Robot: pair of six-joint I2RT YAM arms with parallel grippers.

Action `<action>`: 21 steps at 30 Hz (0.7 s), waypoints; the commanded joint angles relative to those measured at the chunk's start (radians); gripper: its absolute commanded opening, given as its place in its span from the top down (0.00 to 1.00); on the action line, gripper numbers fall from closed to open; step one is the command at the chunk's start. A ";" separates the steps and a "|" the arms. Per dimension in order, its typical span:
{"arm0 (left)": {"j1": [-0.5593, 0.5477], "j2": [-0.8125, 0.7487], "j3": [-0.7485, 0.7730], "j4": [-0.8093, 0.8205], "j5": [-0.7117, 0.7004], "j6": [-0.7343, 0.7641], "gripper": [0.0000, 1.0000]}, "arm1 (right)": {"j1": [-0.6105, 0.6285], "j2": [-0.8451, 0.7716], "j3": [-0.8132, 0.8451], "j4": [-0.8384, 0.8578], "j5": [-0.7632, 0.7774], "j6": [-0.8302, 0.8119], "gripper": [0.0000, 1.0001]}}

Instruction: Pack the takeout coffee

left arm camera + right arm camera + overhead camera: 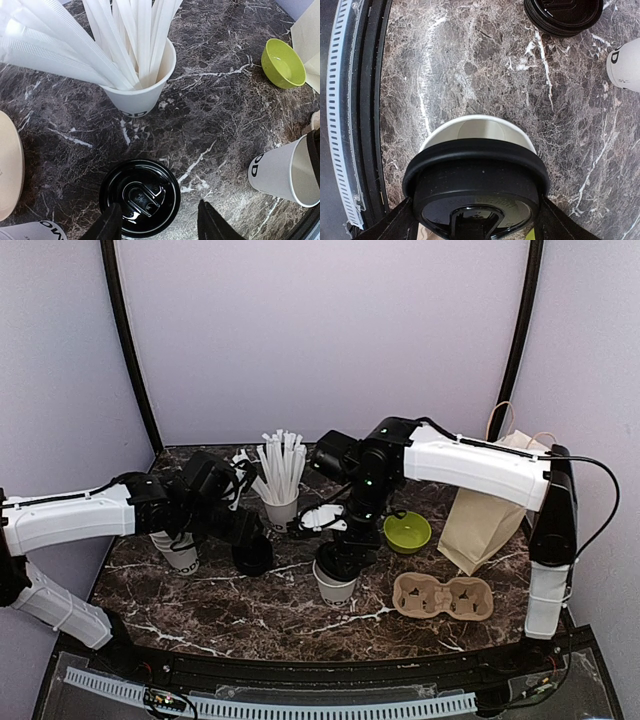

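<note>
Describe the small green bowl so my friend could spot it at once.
Find the brown paper bag on the marble table. Just left of its base, beyond the cardboard cup carrier, sits the bowl. It is the only lime-green thing there.

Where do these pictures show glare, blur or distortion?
Top external view: soft even light, faint arm shadows on the marble table. Left wrist view: the white straws near the lens are overexposed and blurred; the stack of black lids carries pale glare; the paper cup looks tilted by the wide lens. Right wrist view: the black lid in the right claw is soft, the marble sharp.
</note>
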 commanded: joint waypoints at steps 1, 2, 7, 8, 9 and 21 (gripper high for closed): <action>0.006 -0.021 -0.021 0.016 -0.009 -0.004 0.46 | 0.018 0.024 0.032 -0.009 0.011 -0.007 0.21; 0.006 -0.023 -0.023 0.015 -0.012 -0.004 0.46 | 0.019 0.027 0.033 -0.009 0.011 -0.006 0.21; 0.011 -0.025 -0.036 0.019 -0.014 -0.006 0.46 | 0.027 0.044 0.039 -0.015 0.011 -0.004 0.20; 0.012 -0.025 -0.038 0.020 -0.012 -0.008 0.46 | 0.029 0.047 0.040 -0.015 0.010 -0.003 0.19; 0.012 -0.026 -0.042 0.022 -0.012 -0.010 0.46 | 0.029 0.051 0.042 -0.018 0.011 -0.002 0.19; 0.015 -0.013 0.008 0.003 0.055 -0.035 0.43 | 0.031 -0.031 0.029 -0.014 0.030 -0.005 0.01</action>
